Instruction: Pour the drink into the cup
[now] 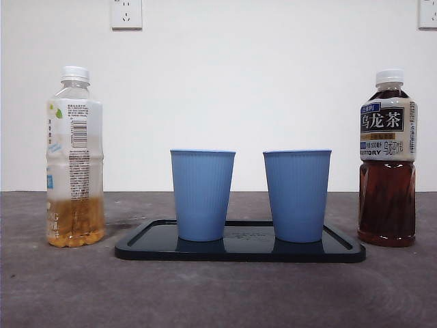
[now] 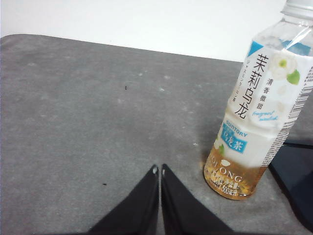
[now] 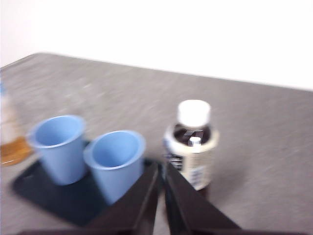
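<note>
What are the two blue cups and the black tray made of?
The two ribbed blue cups look like matte plastic: fine vertical ridges, opaque walls, no shine. The flat black tray seems glossy plastic or lacquer, since it mirrors the cups; I can't tell which.

a grey table, a white wall with two power sockets behind.

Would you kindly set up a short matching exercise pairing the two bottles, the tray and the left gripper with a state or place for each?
Things:
1. Jasmine tea bottle
2. Dark oolong bottle
3. Black tray
4. Left gripper

States or places:
A. Holds two blue cups
B. Nearly full of dark brown tea
C. Shut, holding nothing
D. Only a little amber tea at the bottom

Pairs: 1-D, 2-B, 3-A, 4-C
</note>
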{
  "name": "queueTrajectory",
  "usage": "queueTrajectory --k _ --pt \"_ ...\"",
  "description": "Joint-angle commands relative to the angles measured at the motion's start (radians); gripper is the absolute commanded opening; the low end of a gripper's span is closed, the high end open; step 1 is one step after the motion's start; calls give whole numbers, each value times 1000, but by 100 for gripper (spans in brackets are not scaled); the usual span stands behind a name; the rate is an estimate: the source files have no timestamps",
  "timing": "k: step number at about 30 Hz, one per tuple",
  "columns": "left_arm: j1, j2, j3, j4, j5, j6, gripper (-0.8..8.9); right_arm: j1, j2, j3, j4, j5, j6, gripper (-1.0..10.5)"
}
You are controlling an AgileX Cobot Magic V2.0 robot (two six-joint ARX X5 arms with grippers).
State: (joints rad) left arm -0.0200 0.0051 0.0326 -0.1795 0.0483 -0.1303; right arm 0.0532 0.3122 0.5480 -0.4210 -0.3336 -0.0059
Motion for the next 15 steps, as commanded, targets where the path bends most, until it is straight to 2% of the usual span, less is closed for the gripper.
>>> queueTrajectory --k 1,3,8,10,15 --pt "1 -2 -21 -6 -2 -6 6 -38 -87 -142 134 69 -18 23" --pt "1 -2 -21 -6 -2 -6 6 -54 -148 -245 211 159 16 23" --pt "1 -2 -21 -6 -2 -6 6 -56 -270 -443 318 304 77 23" --pt "1 -2 -21 -6 -2 -5 6 -56 -299 -492 318 338 78 23" --pt "1 -2 -21 -6 -2 -6 6 -55 -309 -537 241 342 77 23"
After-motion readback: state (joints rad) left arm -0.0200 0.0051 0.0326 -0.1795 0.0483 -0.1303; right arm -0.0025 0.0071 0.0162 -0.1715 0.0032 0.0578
